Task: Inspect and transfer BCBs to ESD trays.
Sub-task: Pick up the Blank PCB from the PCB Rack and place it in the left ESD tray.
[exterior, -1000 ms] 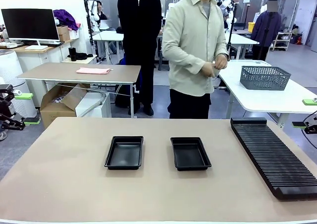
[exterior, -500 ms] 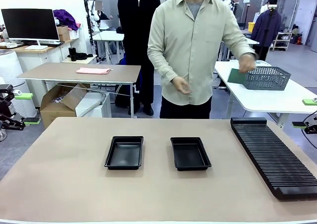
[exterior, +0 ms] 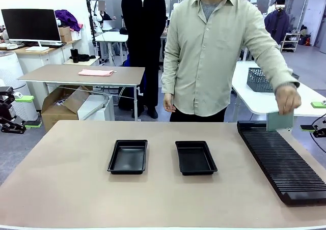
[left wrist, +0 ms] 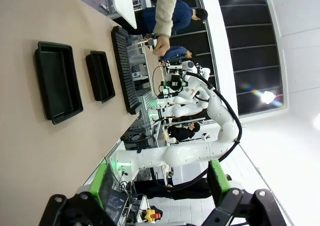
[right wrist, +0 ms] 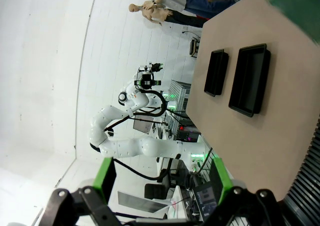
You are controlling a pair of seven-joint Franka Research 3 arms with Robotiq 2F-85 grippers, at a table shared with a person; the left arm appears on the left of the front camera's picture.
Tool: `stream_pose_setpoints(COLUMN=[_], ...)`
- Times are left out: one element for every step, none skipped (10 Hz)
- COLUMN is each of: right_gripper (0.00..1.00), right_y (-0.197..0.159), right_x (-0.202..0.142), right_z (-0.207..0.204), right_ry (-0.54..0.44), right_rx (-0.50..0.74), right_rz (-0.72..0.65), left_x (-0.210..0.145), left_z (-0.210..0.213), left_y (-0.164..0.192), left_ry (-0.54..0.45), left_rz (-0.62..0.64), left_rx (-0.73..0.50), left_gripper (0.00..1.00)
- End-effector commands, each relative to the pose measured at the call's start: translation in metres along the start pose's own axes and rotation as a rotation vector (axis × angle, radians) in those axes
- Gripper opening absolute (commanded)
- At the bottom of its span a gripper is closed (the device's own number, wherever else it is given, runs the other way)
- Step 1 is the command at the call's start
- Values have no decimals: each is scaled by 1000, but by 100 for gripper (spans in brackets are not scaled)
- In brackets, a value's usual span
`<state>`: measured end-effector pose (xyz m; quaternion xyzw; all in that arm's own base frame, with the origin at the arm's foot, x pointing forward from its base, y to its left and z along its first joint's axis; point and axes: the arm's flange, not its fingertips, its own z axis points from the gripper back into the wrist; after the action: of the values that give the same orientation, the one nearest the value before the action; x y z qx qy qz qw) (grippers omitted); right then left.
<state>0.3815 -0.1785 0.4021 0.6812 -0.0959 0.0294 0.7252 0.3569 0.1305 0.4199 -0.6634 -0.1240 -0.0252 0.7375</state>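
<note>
Two black ESD trays (exterior: 127, 156) (exterior: 195, 157) lie side by side, both bare inside, in the middle of the tan table. A person at the far side holds a green BCB (exterior: 280, 121) upright in one hand, just above the far end of the ribbed rack (exterior: 280, 161). My left gripper (exterior: 26, 111) hangs open off the table's left edge. My right gripper (exterior: 313, 116) hangs open off the right edge. The left wrist view has its open gripper (left wrist: 160, 186), the trays (left wrist: 57, 81) (left wrist: 100, 76) and the rack (left wrist: 125, 71). In the right wrist view the open gripper (right wrist: 164, 181) faces the trays (right wrist: 249, 81) (right wrist: 216, 72), with the board's corner (right wrist: 300, 6) at top right.
The long black ribbed rack runs along the table's right side. A grey mesh basket (exterior: 260, 80) stands on a white table behind the person. A second person in black stands farther back beside another table (exterior: 81, 75).
The person has turned from the back table and carried the green board from beside the mesh basket to the rack's far end. Neither arm has moved.
</note>
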Motion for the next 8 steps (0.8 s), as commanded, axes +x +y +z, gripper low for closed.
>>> stream_pose_setpoints(right_gripper=[100,100,100,100,100,100,100,100], right_y=[3,3,3,3,3,3,3,3], right_x=[-2,-2,-2,-2,-2,-2,-2,-2], right_z=[-1,-1,-1,-1,-1,-1,-1,-1], right_ry=[0,0,0,0,0,0,0,0], right_rx=[1,1,1,1,1,1,1,1], right_rz=[6,6,6,6,6,6,6,6], left_x=[1,1,1,1,1,1,1,1], left_z=[-1,-1,-1,-1,-1,-1,-1,-1], left_y=[-1,-1,-1,-1,-1,-1,-1,-1], left_ry=[-6,-6,-6,-6,-6,-6,-6,-6], left_rz=[-2,-2,-2,-2,-2,-2,-2,-2], left_rx=[-5,-5,-5,-5,-5,-5,-5,-5], left_gripper=[100,100,100,100,100,100,100,100])
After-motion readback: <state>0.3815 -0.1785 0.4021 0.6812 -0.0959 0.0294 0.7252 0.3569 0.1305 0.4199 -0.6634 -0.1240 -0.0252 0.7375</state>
